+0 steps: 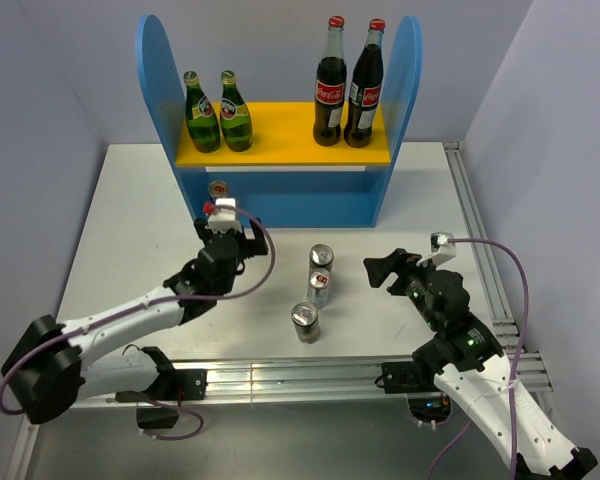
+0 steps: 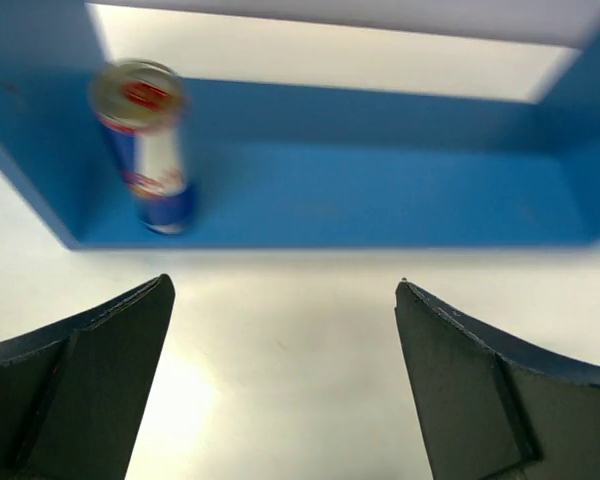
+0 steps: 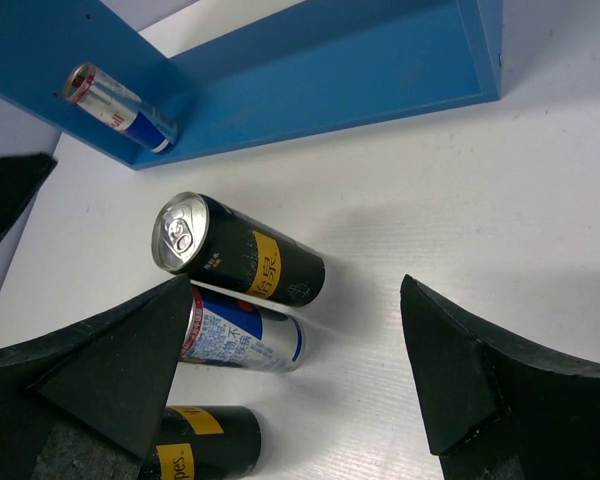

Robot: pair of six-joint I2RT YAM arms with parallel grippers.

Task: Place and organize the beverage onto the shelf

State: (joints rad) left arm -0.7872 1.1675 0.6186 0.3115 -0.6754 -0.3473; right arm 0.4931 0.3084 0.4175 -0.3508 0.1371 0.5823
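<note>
Left gripper (image 2: 285,290), fingers spread and empty, faces the silver-blue slim can (image 2: 145,150) standing far left on the lower level of the blue two-level shelf (image 2: 380,200), likely leaving room. The right gripper (image 3: 295,285), equally spread, frames three loose slim cans (image 1: 319,288) awaiting shelving.

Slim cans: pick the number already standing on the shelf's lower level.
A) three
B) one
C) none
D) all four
B: only one silver-blue can stands on the lower level of the shelf, near its left end, while the other three cans stand out on the table in front of it.
</note>
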